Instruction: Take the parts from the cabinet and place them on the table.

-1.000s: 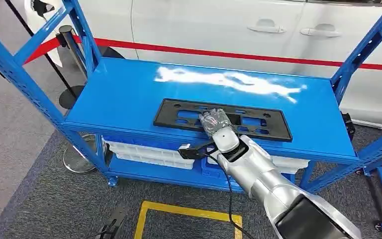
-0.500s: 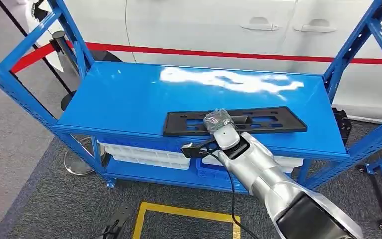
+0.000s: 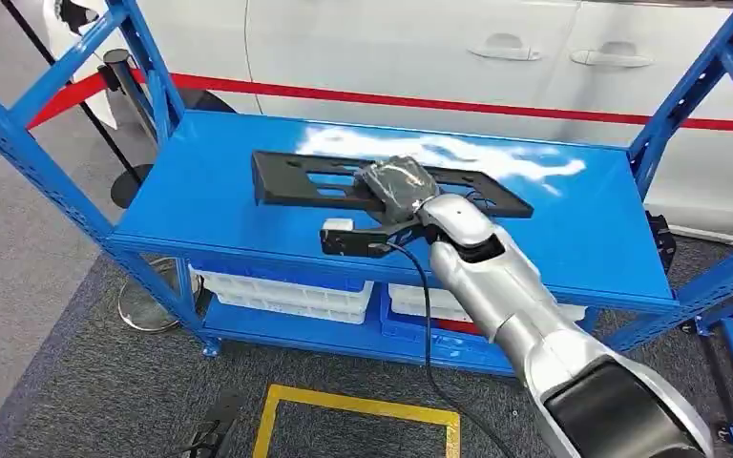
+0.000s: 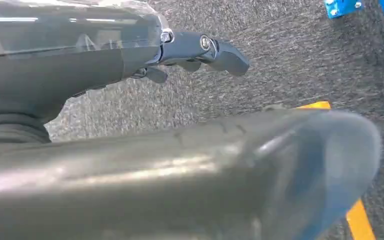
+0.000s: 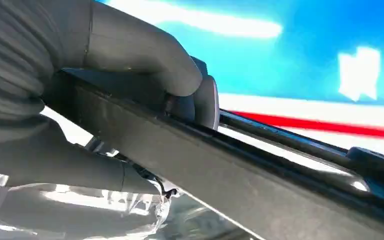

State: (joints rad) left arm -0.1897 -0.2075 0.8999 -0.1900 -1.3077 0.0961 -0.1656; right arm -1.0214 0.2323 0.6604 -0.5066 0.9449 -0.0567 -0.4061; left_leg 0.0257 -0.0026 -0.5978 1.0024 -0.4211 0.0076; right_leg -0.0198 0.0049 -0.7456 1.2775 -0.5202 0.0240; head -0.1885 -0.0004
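A long black slotted plastic part (image 3: 296,179) hangs a little above the top of the blue shelf (image 3: 210,205), roughly level. My right hand (image 3: 396,188), in a clear cover, grips it near its middle. In the right wrist view the thumb and fingers (image 5: 130,55) wrap the part's edge (image 5: 240,175). My left hand (image 4: 180,170) hangs over the grey carpet, fingers (image 4: 200,47) stretched out, holding nothing.
White bins (image 3: 286,296) sit on the lower shelf. Blue uprights (image 3: 19,134) flank the shelf on both sides. A white car (image 3: 391,48) stands right behind, with a red barrier belt in front of it. A stanchion (image 3: 119,72) stands at the far left, a yellow floor marking (image 3: 353,405) near me.
The black part, flat on the shelf top a second ago, is now off it and has moved left and farther back in my right hand. The view shifted slightly.
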